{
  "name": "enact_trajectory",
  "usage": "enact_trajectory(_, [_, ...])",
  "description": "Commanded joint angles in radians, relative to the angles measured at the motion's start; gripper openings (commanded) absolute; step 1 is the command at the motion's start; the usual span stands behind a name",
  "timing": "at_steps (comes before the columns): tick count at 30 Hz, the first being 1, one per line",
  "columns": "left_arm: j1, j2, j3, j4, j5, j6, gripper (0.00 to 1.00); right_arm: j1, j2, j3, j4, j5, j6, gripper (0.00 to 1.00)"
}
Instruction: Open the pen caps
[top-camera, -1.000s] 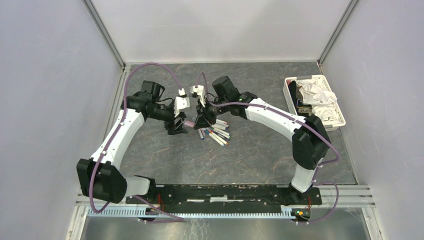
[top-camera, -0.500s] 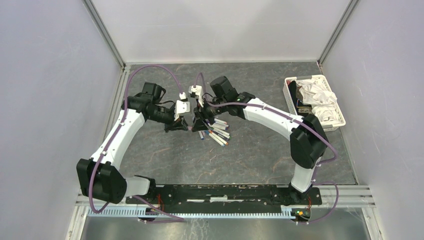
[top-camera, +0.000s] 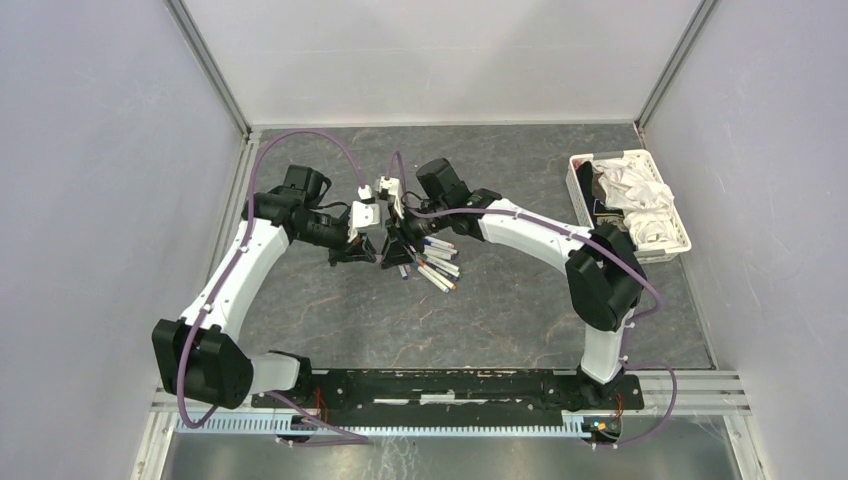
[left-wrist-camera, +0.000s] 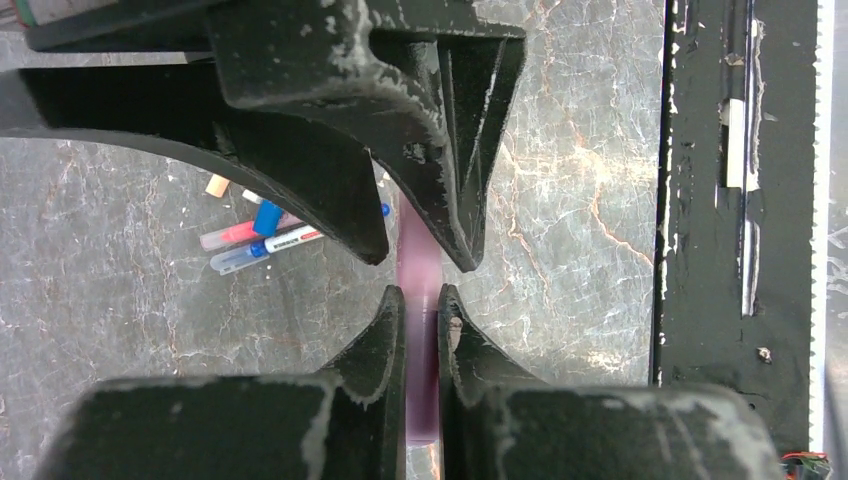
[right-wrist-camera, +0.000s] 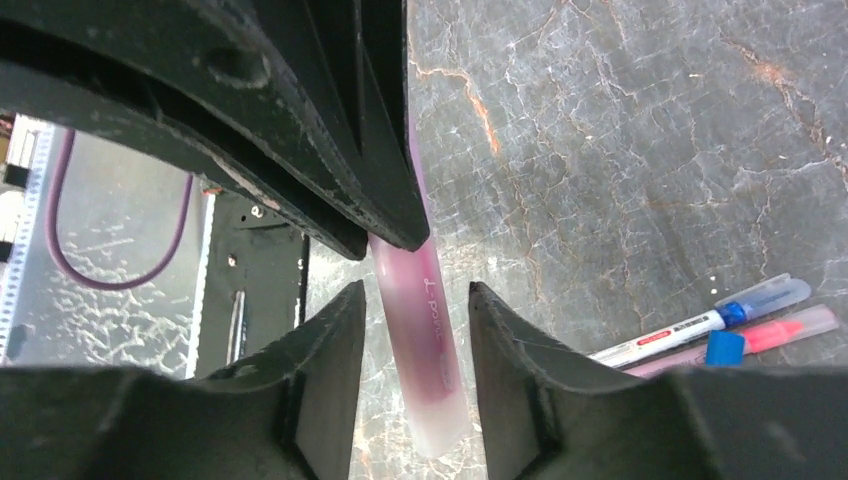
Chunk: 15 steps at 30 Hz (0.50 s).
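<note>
- Nearest in: the black base rail (top-camera: 450, 385), both arms reaching out from it over the grey marbled worktop (right-wrist-camera: 620, 150).
- Mid-worktop there's a heap of white pen barrels (top-camera: 435, 268), coloured tips fanned out. One barrel (right-wrist-camera: 660, 343) carries red print, too small to read.
- Among them is the blue end of a pen, lying against the barrels, with a pale orange pen cap (left-wrist-camera: 217, 185) just beside it.
- And here's the action: the left tool (left-wrist-camera: 422, 305) is clenched tight on a pink pen (right-wrist-camera: 425, 350), holding it clear of the worktop.
- The right tool (right-wrist-camera: 417, 300) meets it nose to nose. Its fingers straddle the same pen but are released, with a sliver of daylight on each side.
- Pale lettering runs along the pink pen, too blurred to read. Whether its own cap is on, I cannot tell.
- Far right, against the wall: a white basket (top-camera: 576, 185) stuffed with white cloth (top-camera: 630, 200).
</note>
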Motion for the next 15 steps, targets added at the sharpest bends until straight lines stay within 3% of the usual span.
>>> enact_trajectory(1, [-0.002, -0.02, 0.047, -0.031, 0.06, 0.027, 0.02, 0.003, -0.008, -0.015, 0.053, -0.043, -0.005, 0.41])
enact_trajectory(3, [-0.002, -0.019, 0.055, -0.044, 0.074, 0.028, 0.02, 0.003, -0.019, -0.026, 0.075, -0.048, 0.006, 0.26])
enact_trajectory(8, [0.004, -0.023, 0.086, -0.061, 0.103, 0.009, 0.02, 0.004, -0.052, -0.066, 0.093, -0.05, 0.011, 0.02])
enact_trajectory(9, [0.004, -0.022, 0.09, -0.064, 0.106, 0.006, 0.07, 0.004, -0.06, -0.077, 0.096, -0.048, 0.011, 0.0])
enact_trajectory(10, [0.003, -0.02, 0.096, -0.065, 0.104, 0.001, 0.24, 0.003, -0.067, -0.086, 0.099, -0.047, 0.011, 0.0])
enact_trajectory(12, [0.004, -0.011, 0.112, -0.091, 0.089, 0.014, 0.72, 0.002, -0.081, -0.1, 0.101, -0.047, 0.012, 0.0])
enact_trajectory(14, [0.004, -0.006, 0.127, -0.13, 0.069, 0.043, 0.9, 0.001, -0.087, -0.097, 0.085, -0.049, 0.009, 0.0])
enact_trajectory(15, [0.004, -0.005, 0.134, -0.153, 0.057, 0.066, 0.92, 0.0, -0.085, -0.093, 0.075, -0.049, 0.004, 0.0])
